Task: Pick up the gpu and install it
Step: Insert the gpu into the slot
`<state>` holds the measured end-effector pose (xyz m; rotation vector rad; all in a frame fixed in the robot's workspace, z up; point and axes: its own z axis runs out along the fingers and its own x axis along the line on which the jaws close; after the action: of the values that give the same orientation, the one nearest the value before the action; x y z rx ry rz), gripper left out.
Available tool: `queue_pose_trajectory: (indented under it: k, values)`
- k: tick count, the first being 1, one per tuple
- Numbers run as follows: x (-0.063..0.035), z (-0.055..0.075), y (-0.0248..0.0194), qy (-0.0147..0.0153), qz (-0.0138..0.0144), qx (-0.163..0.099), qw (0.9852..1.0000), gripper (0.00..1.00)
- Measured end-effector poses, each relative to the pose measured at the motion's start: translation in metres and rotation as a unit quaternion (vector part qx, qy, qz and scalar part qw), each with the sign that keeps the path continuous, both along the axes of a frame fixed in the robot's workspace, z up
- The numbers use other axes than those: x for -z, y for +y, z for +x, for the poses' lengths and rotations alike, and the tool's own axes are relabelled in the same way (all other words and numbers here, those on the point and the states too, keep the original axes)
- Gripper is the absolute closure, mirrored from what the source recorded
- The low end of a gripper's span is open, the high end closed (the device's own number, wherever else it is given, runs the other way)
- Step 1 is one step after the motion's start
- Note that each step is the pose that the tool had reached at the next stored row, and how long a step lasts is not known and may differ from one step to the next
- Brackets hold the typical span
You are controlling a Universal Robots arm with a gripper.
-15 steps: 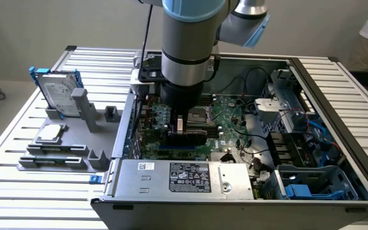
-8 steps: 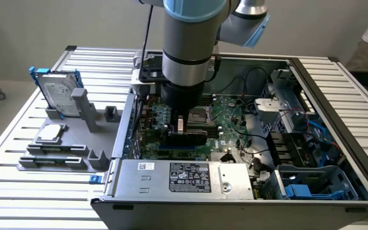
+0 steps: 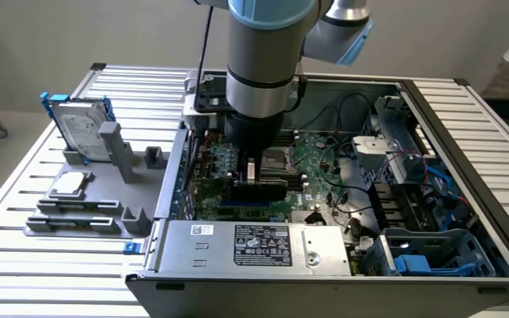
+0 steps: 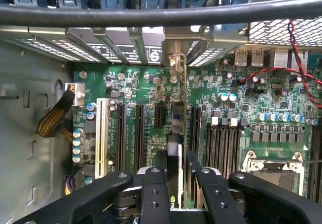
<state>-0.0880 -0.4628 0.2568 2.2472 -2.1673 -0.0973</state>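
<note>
Worktop [image 3: 42, 265] of ribbed metal carries an open computer case [image 3: 236, 291], set from its middle towards the edge on the exterior view's right. The robot arm [image 3: 259, 66] reaches down into the case over the green motherboard [image 3: 312, 156]. A grey tray [image 3: 104, 189] lies by the opposite edge. The graphics card [image 4: 175, 118] stands upright on edge among the motherboard's slots, its metal bracket towards the case's rear wall, clamped between the fingers of the claw [image 4: 176, 158].

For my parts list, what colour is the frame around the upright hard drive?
Blue. The frame shows best in the exterior view.
</note>
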Motion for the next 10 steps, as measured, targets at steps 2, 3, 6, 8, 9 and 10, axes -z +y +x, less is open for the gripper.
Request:
queue_pose_trajectory:
  k: [2, 3, 6, 8, 9, 10]
  values:
    - [0.0, -0.0001, 0.0008, 0.0005, -0.0001, 0.0, 1.0, 0.74]
    - [-0.0001, -0.0001, 0.0011, 0.0009, -0.0002, 0.0, 1.0, 0.74]
    - [-0.0002, -0.0006, 0.0012, 0.0021, -0.0006, 0.0, 1.0, 0.74]
    - [-0.0002, -0.0012, 0.0012, 0.0025, -0.0005, 0.0, 1.0, 0.74]
    - [-0.0002, -0.0013, 0.0012, 0.0026, -0.0006, 0.0, 1.0, 0.74]
    - [-0.0002, -0.0013, 0.0012, 0.0027, -0.0008, 0.0, 1.0, 0.74]
